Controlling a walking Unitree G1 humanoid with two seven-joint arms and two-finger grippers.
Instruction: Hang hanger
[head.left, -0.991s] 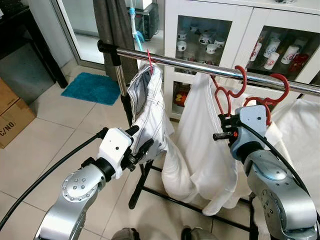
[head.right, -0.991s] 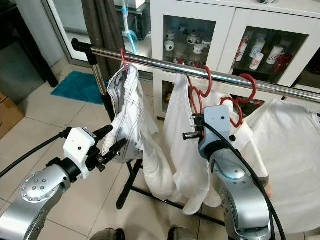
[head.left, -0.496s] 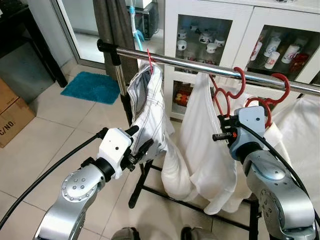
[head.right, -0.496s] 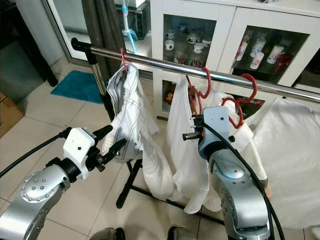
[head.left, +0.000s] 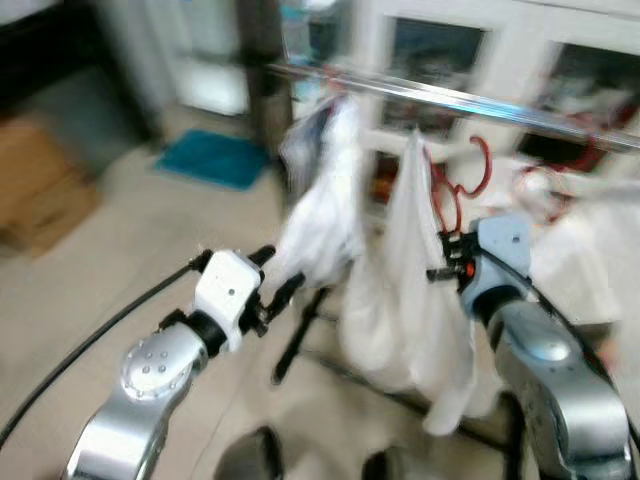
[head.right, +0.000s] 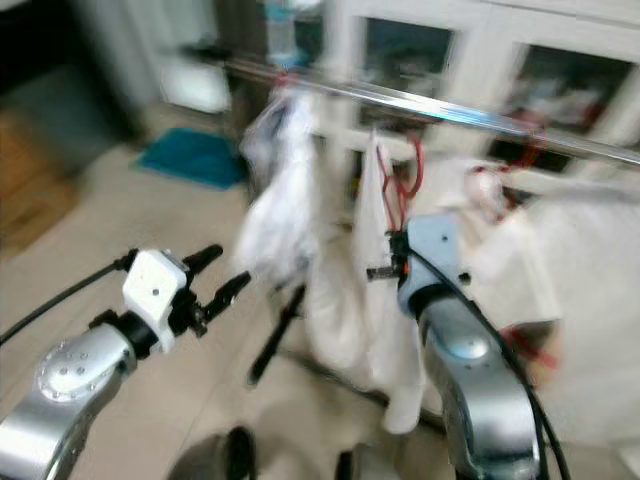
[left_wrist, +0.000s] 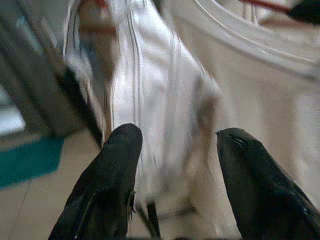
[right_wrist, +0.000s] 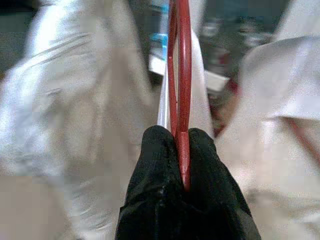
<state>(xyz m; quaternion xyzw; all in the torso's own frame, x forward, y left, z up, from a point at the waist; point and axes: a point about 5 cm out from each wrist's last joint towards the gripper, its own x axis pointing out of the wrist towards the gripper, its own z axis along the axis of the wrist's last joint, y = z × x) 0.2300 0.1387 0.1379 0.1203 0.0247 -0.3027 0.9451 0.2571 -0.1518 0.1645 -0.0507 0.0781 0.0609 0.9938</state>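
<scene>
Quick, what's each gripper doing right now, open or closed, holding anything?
Left gripper: open, empty, facing the white garment.
Right gripper: shut on the red hanger.

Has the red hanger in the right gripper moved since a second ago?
Cannot tell. The head views are blurred by camera motion; the right gripper is shut on the red hanger, below the metal rail.

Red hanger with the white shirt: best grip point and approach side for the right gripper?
Judging by the right wrist view, the right gripper is shut on the red hanger at its thin wire, which runs edge-on between the fingers. That suits it: pinch across the narrow wire below the hook, coming from the robot's side of the metal rail, leaving the hook free. The white shirt hangs below.
</scene>
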